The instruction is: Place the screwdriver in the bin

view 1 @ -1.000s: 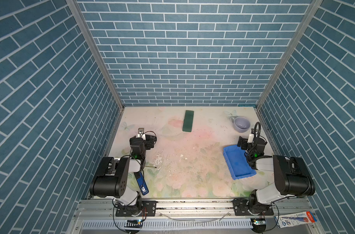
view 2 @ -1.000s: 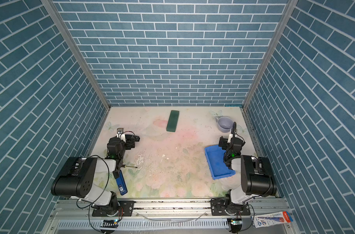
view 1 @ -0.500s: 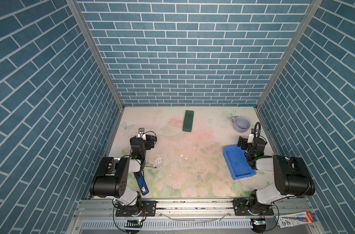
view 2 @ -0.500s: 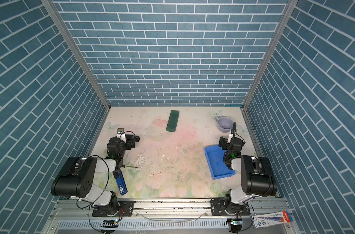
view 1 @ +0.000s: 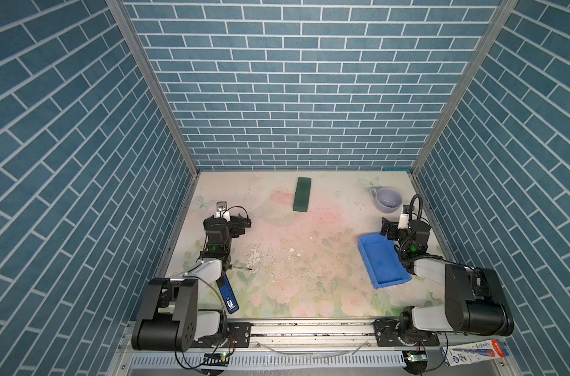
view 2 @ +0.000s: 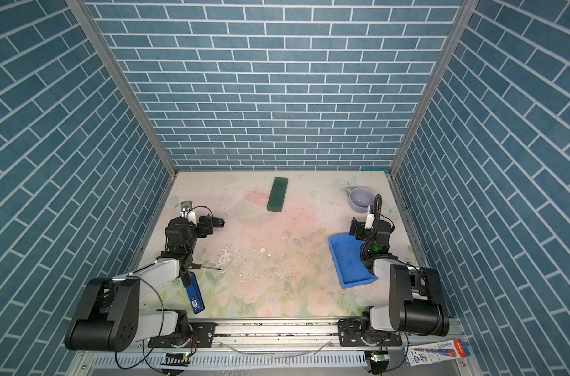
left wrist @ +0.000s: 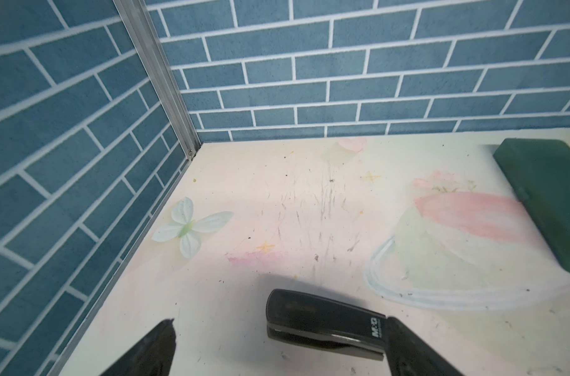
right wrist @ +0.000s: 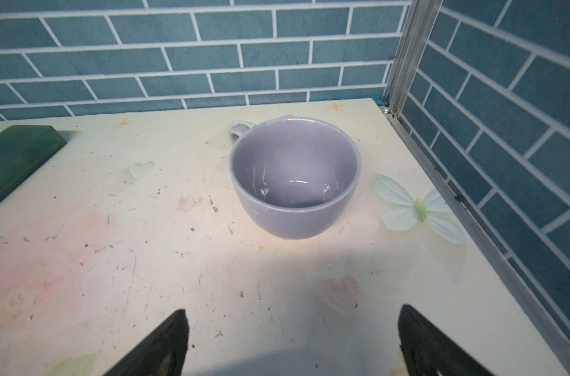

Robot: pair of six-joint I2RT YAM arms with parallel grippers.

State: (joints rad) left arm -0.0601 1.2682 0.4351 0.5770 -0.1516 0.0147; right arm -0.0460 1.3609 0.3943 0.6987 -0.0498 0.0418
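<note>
Left wrist view shows my left hand (left wrist: 280, 325) with its fingers wide apart and nothing clamped between them. A black stapler (left wrist: 322, 322) lies on the table (left wrist: 277, 211) in the gap. One end passes out of sight behind a finger, and I cannot tell whether they touch. My right hand (right wrist: 292, 311) is spread just as wide and empty, facing a lavender mug (right wrist: 293, 175) in the far right corner.

The screwdriver (view 2: 208, 267) shows in neither wrist view. In both top views it lies flat on the near left of the table, close against my left arm. Its thin metal shaft points right, and most of the handle is hidden under the arm. The bin (view 1: 381, 260) sits on the near right beside my right arm, empty and well apart from the screwdriver.

I judge the screwdriver light and stiff, so it should put no strain on a grip. It is slim and round, though, so it is likely to roll if nudged, and the bare shaft looks too thin and slick to pinch surely. I would take it across the handle, near the middle, with a finger coming down on either side until they almost meet the table. The left hand is the closer one, but it must first draw back from the stapler and turn toward the near side
</note>
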